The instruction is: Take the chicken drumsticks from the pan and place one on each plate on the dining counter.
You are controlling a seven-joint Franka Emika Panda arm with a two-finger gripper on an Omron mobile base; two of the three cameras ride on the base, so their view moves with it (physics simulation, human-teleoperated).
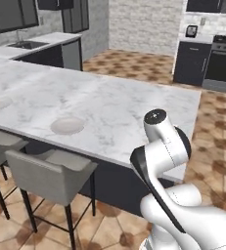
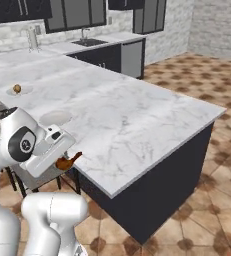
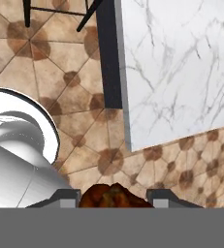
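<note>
Carrying drumstick (image 2: 68,161) clamped in gripper (image 2: 63,159), high beside dining counter (image 2: 137,120), short of edge. Looks light, firm, lumpy, maybe greasy; best pinched across thick meaty end. Empty plate (image 2: 55,118) near; other drumstick (image 2: 17,88) already plated farther along.

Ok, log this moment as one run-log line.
tool: shut on drumstick | position: off dining counter edge | near plate: bare | far plate: holds other drumstick
</note>
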